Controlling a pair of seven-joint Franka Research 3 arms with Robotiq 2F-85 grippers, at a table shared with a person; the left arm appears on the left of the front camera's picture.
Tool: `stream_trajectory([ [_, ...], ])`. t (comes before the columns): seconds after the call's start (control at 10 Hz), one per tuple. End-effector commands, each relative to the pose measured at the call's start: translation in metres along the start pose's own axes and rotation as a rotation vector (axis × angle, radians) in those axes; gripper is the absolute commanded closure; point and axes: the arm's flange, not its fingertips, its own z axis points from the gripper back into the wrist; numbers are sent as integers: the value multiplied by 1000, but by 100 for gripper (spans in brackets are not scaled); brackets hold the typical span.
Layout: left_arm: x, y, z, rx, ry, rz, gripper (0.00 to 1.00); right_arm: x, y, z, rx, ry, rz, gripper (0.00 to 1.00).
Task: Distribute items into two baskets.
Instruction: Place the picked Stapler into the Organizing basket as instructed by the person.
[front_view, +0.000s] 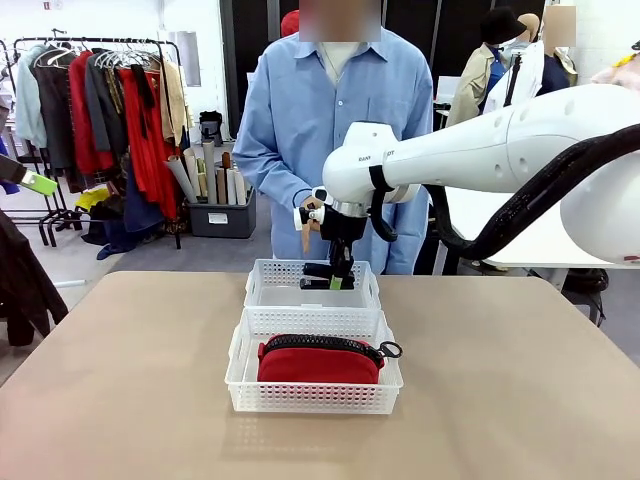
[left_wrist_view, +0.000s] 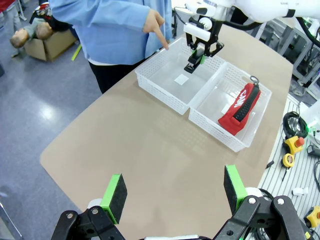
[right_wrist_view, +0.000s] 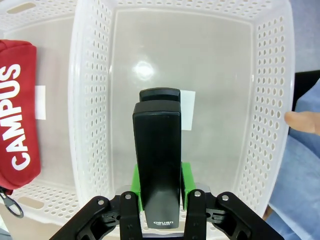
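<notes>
**A:** quick q, where's the R gripper rn?

**B:** right arm's over the far basket, jaws clamped on the black stapler. In the wrist view the stapler sticks straight out past the green pads, nose pointing into the basket. Can't tell if it's touching the floor yet; from the front its low end looks abt level w/ the rim.

**A:** room around it?

**B:** plenty. Perforated walls sit well off both sides of the jaws, and the clear floor ahead has just a small white label beside the stapler tip. Tightest bit is the person's side: a fingertip rests at the outer rim there. In the left wrist view that hand points down at the basket edge, near the gripper but apart from it.

**A:** and the pouch?

**B:** red pouch w/ black zipper is in the near basket, on the other side of the wall from the jaws. It fills less than half of that basket; its ring pull hangs by the rim. The 2 baskets sit end to end, touching or v close.

**A:** L gripper?

**B:** left gripper is released, fingers spread wide, nothing btwn them. It's hovering well back over bare table, w/ loads of open tabletop btwn it and the baskets.
</notes>
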Motion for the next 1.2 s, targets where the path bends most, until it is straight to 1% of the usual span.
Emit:
stream_trajectory([
  [0.0, 0, -1, 0, -12, -23, -5, 0, 2, -7, 2, -35, 1, 11, 77],
  [0.4, 0, -1, 0, -12, -23, -5, 0, 2, -9, -10, -29, 8, 4, 77],
  [0.6, 0, -1, 0, -12, -23, -5, 0, -1, -9, -16, -45, 9, 13, 77],
  [1.1, 0, -1, 0, -12, -23, -5, 0, -3, -12, -32, -6, 18, 18, 77],
])
